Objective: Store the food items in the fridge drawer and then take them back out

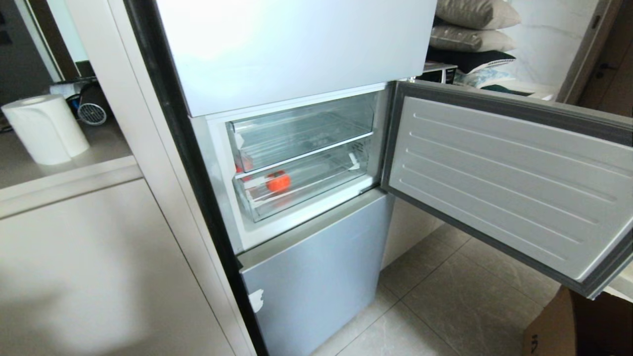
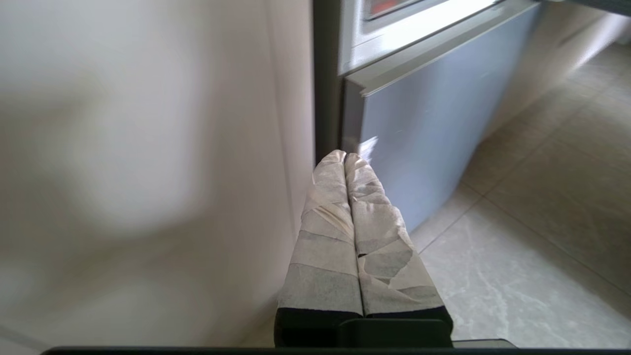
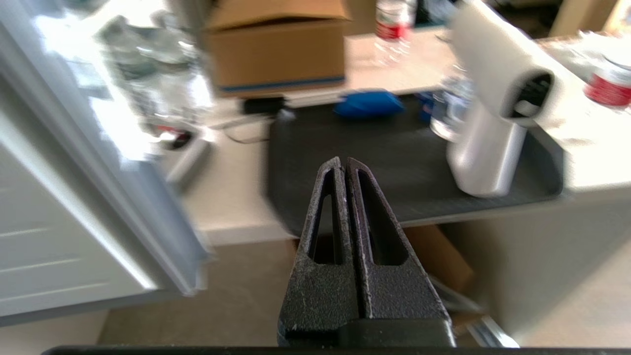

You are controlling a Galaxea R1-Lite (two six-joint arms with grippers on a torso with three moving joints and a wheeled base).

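Note:
The fridge's middle compartment stands open in the head view. A small round red fruit (image 1: pixel 278 182) lies in the lower clear fridge drawer (image 1: pixel 316 195), near its left end, under a clear flat-fronted bin (image 1: pixel 301 131). Neither arm shows in the head view. My left gripper (image 2: pixel 344 156), its fingers wrapped in pale tape, is shut and empty, low down beside the cabinet side and the fridge's lower door panel (image 2: pixel 424 128). My right gripper (image 3: pixel 342 160) is shut with nothing in it. It points past the open door's edge (image 3: pixel 148 197) toward a table.
The compartment door (image 1: pixel 509 183) swings wide to the right over the tiled floor. A paper towel roll (image 1: pixel 47 128) stands on the counter at left. A cardboard box (image 1: pixel 578 326) sits on the floor at right. A black tray (image 3: pixel 374 148) with a white device (image 3: pixel 493 123) lies before the right gripper.

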